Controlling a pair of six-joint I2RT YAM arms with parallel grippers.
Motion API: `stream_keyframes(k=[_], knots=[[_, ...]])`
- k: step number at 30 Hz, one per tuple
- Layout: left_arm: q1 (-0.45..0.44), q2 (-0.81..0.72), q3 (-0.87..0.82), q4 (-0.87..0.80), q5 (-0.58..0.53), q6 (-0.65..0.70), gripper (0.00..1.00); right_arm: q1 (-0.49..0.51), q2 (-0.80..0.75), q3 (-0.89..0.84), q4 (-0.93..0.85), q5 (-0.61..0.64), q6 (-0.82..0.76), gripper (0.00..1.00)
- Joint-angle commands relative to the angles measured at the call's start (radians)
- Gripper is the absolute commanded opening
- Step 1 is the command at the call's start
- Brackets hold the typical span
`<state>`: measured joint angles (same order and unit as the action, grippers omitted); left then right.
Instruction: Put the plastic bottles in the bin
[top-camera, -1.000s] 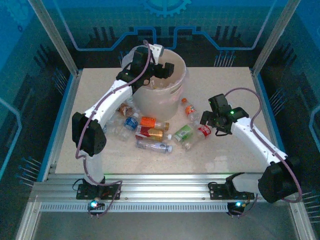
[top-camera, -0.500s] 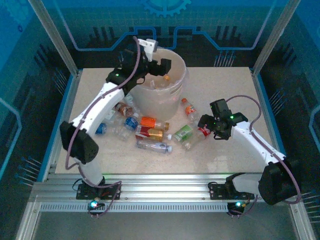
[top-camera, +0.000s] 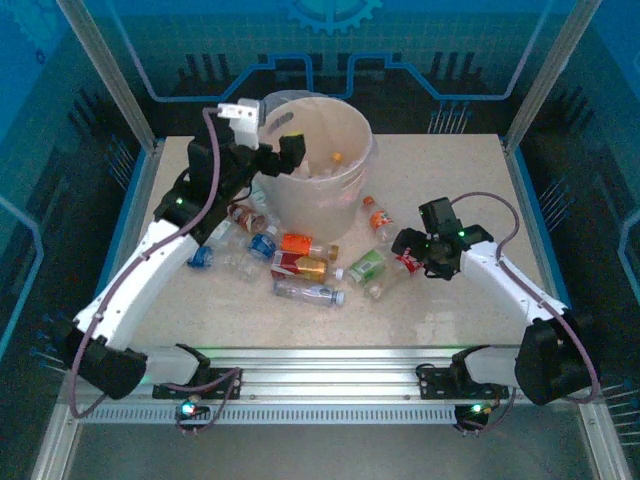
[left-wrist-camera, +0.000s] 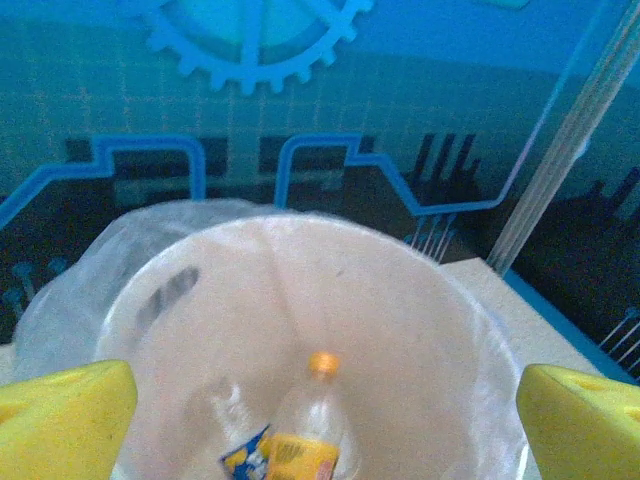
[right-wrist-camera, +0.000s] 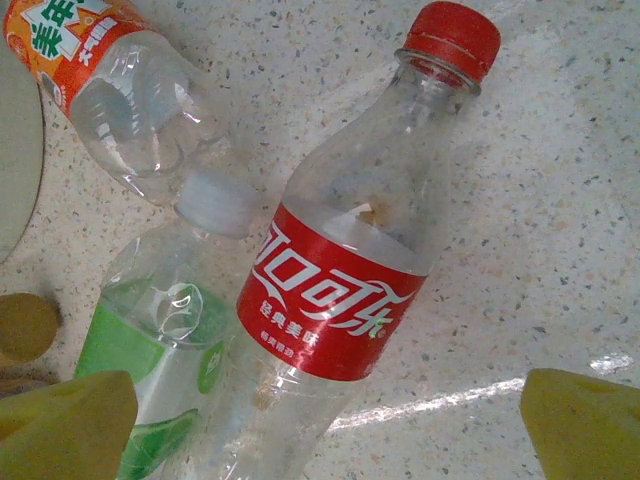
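Note:
The bin (top-camera: 352, 190) stands at the back of the table. Inside it lies a bottle with an orange cap (left-wrist-camera: 305, 435) (top-camera: 336, 157). My left gripper (top-camera: 278, 158) hangs open and empty at the bin's left rim, pointing almost level across the bin's top; its yellow fingertips (left-wrist-camera: 70, 420) frame the opening. Several plastic bottles lie in front of the bin. My right gripper (top-camera: 412, 246) is open low over a red-labelled bottle (right-wrist-camera: 335, 290) (top-camera: 408, 262), with one fingertip (right-wrist-camera: 585, 420) on each side of its body. Beside it lie a green-labelled bottle (right-wrist-camera: 150, 350) and an orange-labelled bottle (right-wrist-camera: 100, 60).
More bottles cluster left of the right gripper: an orange one (top-camera: 300, 243), a red-and-yellow one (top-camera: 298, 265), a clear one (top-camera: 308, 292) and blue-capped ones (top-camera: 262, 245). Bare tabletop (top-camera: 460, 170) lies to the right and front. Frame posts stand at the table's corners.
My left arm has swung back left from above the bin's middle to its left rim, jaws now wider. An orange-capped bottle now shows in the bin. My right gripper has shifted slightly left over the red-labelled bottle.

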<state>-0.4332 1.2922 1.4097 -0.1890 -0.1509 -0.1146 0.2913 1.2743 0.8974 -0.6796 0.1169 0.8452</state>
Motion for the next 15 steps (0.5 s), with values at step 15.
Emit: stream_keyframes(k=[15], knots=[[0.008,-0.424,-0.383,-0.076,-0.510,-0.147,0.99,-0.014,0.029,-0.053,0.040,-0.028,0.017,1.00]])
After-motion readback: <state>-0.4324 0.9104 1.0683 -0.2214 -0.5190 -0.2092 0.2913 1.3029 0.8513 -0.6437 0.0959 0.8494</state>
